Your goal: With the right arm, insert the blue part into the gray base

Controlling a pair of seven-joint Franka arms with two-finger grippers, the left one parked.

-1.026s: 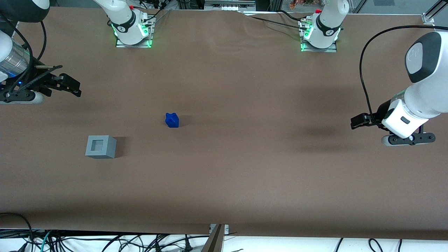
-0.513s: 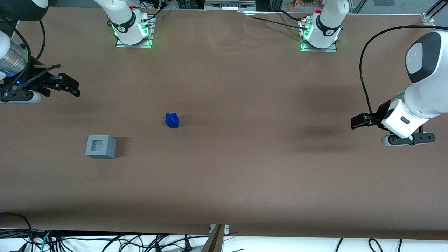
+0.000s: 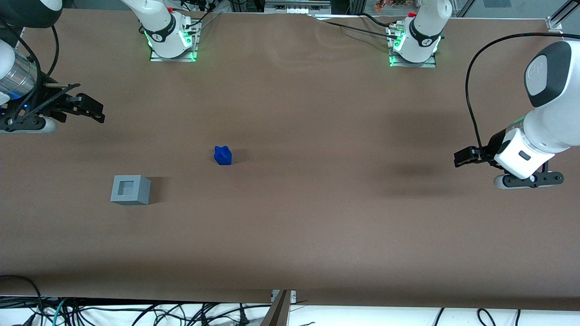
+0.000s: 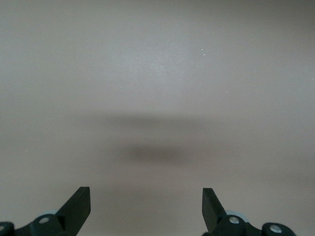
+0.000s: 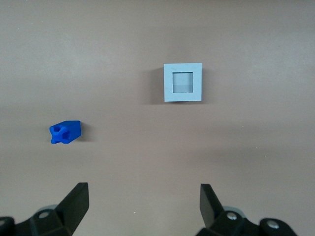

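Note:
The blue part (image 3: 222, 155) sits on the brown table, near its middle. It also shows in the right wrist view (image 5: 65, 132). The gray base (image 3: 130, 189) stands nearer the front camera and closer to the working arm's end, its square hole facing up; it shows in the right wrist view too (image 5: 183, 82). My right gripper (image 3: 95, 111) hangs above the table at the working arm's end, farther from the camera than both pieces and well apart from them. It is open and empty, with its fingertips spread wide (image 5: 142, 201).
The brown table (image 3: 317, 217) carries only the two pieces. The two arm bases (image 3: 171, 38) with green lights stand at the table's back edge. Cables hang below the front edge (image 3: 136, 312).
The right gripper has shifted very slightly; the blue part and the gray base have not moved.

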